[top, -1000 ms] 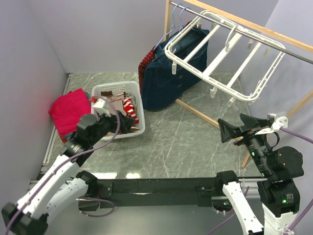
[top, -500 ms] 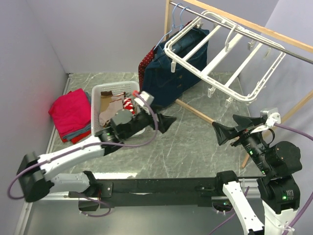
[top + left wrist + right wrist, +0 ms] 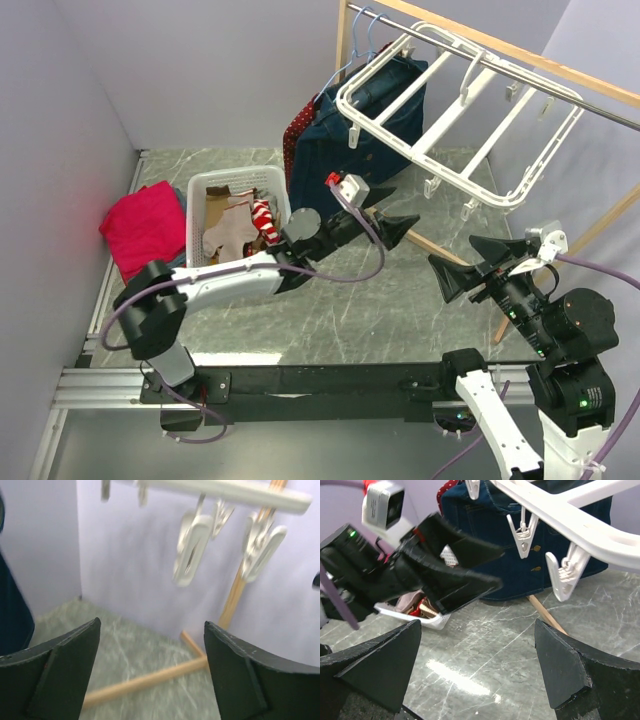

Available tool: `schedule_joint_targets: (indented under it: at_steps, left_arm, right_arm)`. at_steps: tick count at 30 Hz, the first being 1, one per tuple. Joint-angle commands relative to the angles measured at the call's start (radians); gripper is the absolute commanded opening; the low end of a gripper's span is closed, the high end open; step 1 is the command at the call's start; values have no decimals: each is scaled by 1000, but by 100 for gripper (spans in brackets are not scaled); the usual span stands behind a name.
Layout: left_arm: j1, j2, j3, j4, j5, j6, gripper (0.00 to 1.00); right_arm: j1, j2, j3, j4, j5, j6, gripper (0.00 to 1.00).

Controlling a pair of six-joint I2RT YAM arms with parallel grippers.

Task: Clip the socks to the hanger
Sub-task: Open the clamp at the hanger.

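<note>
Hovering by the white plastic drying hanger, jaws wide and empty, left arm and right arm probably need beige fabric socks from the white basket next.

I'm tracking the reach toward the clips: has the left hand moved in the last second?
Yes. The left hand swung right, from over the white basket across to near the drying frame.

We see the white hanger hanging tilted from a rail, its clips dangling. Beige socks lie heaped in a basket.
</note>
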Motion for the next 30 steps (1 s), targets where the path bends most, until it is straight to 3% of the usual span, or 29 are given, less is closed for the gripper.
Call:
schedule_joint_targets:
  at_steps: [1,7,17,30]
  left_arm:
    - [-2,80,126,165,87,46,87]
    - [-2,169,204,234,118,56,76]
    - [-2,242,268,289,135,57,71]
    - [-7,237,272,314,114,23,57]
  right_arm:
    - [13,-9,19,9,-24,-24,100]
    - [15,11,49,3,-56,-27,100]
    - [15,41,63,-3,-73,-39,100]
    - [21,50,68,-1,-70,-36,100]
